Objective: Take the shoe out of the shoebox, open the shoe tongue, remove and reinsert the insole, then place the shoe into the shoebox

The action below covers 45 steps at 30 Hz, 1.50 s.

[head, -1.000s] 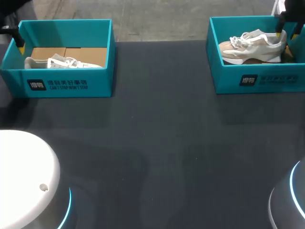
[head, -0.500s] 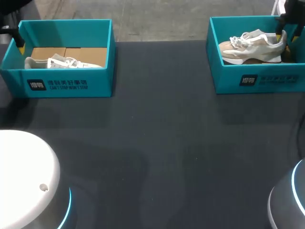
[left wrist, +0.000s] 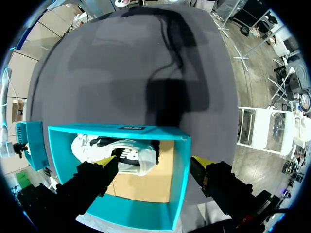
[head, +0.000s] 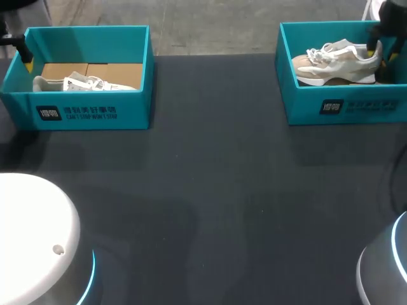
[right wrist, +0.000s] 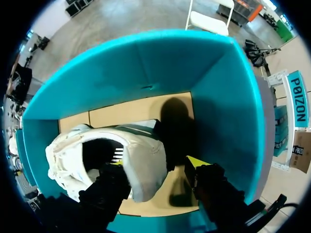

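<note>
Right gripper (right wrist: 155, 162): as it hangs in the right shoebox (right wrist: 146, 63), its fingers are spread wide, one inside the beige shoe (right wrist: 143, 167), one behind its heel.
Left gripper (left wrist: 153, 162): fingers splayed wide above the left shoebox (left wrist: 181, 184).
White shoe (left wrist: 126, 155): lying inside it.

Lower half of left shoe (head: 82, 82) hidden behind front wall of left shoebox (head: 133, 108). One fingertip of right hand (right wrist: 156, 164) buried behind heel of right shoe (right wrist: 97, 150); contact unreadable. Most of left hand (head: 25, 57) cut off at head view's edge.
</note>
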Tool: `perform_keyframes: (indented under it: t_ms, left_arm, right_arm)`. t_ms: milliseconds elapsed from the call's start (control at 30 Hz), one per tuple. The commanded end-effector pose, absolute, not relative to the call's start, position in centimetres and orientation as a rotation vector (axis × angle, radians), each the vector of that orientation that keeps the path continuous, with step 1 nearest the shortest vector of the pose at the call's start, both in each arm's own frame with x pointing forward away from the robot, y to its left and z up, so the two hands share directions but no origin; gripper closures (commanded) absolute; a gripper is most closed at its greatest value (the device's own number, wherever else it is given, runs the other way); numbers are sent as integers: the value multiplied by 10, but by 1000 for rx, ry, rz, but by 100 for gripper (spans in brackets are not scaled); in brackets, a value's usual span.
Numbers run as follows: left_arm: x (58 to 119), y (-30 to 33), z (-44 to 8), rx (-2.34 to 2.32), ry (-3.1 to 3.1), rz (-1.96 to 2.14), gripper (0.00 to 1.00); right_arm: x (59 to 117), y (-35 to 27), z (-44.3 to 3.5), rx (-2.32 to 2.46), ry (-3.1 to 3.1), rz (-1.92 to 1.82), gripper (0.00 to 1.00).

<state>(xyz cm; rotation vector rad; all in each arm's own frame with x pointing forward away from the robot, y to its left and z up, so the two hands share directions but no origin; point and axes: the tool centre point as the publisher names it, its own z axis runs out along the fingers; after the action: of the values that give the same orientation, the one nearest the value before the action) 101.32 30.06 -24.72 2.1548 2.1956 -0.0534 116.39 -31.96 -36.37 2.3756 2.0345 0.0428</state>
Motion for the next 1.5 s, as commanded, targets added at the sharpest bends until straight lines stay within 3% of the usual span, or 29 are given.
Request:
perform_keyframes:
  t_ms: [33,233,533,633,667,1033,1500]
  left_arm:
    - [1013,301,-246,2157,2196,-51,0]
    - [1013,301,-246,2157,2196,-51,0]
    - [1013,301,-246,2157,2196,-51,0]
    - [1013,301,-246,2157,2196,-51,0]
    - [1013,301,-246,2157,2196,-51,0]
    - [1013,301,-246,2157,2196,-51,0]
    - [1013,301,-246,2157,2196,-51,0]
  right_arm:
    - [1169,-319,-370,2386,2040,31,37]
    - [1167,-318,-380,2391,2050,20,39]
    - [1166,-316,-388,2402,2052,-4,58]
    - [1165,-317,-388,2409,2043,-10,85]
    - [1164,-318,-391,2410,2043,-11,100]
    - [1156,-324,-380,2410,2025,-28,100]
    - [1137,-328,-327,2323,2028,-57,100]
